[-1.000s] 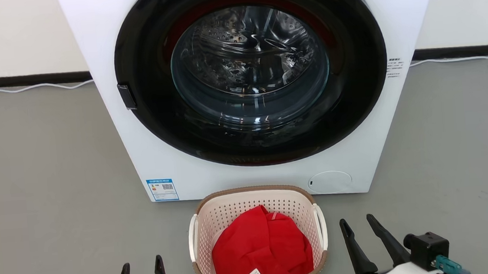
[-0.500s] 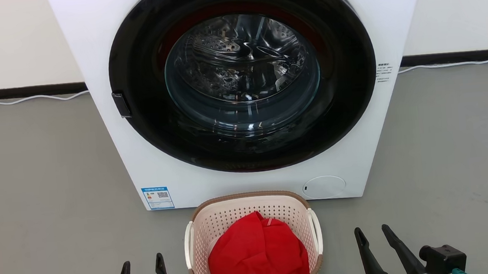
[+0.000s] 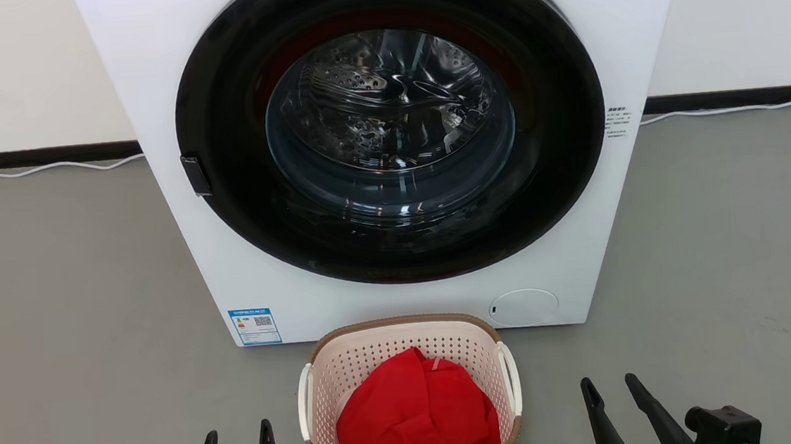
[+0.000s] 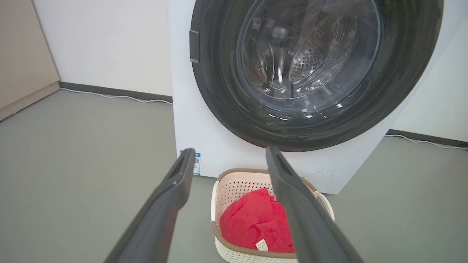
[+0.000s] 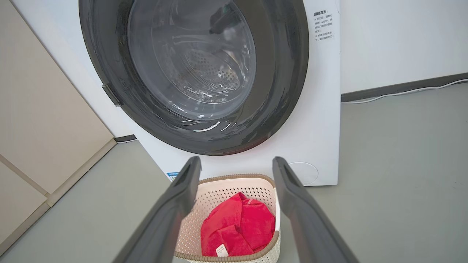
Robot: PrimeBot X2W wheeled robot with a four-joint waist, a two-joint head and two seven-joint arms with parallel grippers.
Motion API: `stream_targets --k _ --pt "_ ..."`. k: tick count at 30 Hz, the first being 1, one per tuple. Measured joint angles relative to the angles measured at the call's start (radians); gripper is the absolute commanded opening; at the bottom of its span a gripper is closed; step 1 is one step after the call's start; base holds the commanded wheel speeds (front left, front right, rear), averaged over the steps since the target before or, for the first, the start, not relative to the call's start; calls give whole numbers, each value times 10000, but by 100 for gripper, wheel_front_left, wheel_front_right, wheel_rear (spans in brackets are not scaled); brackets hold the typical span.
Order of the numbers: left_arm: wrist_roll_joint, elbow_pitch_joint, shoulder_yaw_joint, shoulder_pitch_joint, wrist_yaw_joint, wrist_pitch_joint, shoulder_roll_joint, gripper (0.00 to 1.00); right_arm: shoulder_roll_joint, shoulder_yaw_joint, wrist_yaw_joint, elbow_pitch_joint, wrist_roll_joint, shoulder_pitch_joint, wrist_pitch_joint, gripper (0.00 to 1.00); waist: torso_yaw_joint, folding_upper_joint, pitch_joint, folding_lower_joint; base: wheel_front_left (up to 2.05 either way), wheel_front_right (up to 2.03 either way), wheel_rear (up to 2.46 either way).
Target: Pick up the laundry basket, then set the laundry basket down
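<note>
The laundry basket (image 3: 350, 363), cream perforated plastic with a brown rim, stands on the grey floor just in front of the washing machine. A red cloth (image 3: 414, 414) lies inside it. My left gripper (image 3: 238, 439) is open to the basket's left, apart from its white handle. To the basket's right my right gripper (image 3: 612, 388) is open, also apart from it. In the left wrist view the basket (image 4: 234, 186) lies below and between the spread fingers (image 4: 175, 186). In the right wrist view the basket (image 5: 234, 184) sits between the wide fingers (image 5: 292, 190), nothing gripped.
A white front-loading washing machine (image 3: 259, 289) with a shut dark round door (image 3: 388, 124) rises right behind the basket. A white cable (image 3: 38, 168) runs along the wall's dark skirting. Bare grey floor (image 3: 64, 311) spreads to both sides. A beige panel (image 5: 40, 120) stands at the left.
The head view has shifted, so machine and basket sit lower and further left in the picture. My right gripper has moved right, further from the basket. Both grippers stay open.
</note>
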Motion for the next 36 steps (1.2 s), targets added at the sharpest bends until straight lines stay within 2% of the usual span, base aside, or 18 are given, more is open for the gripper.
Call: stream_targets --k 10,11,18,36 --pt "125 136 117 -4 -100 0 2 100 2 -17 0 -4 0 -4 0 100 -22 0 -78 -1 0 0 0" --pt "142 180 150 -4 -107 0 4 0 2 -17 0 -4 0 -4 0 0 -19 0 -78 -1 0 0 0" --pt "29 972 155 26 -104 23 -121 0 2 86 -12 591 52 381 33 0 -21 0 -74 0 0 0 0" --pt "-1910 988 385 -15 -372 548 -115 0 2 -240 -12 456 1891 356 522 0 -57 0 35 2 0 0 0"
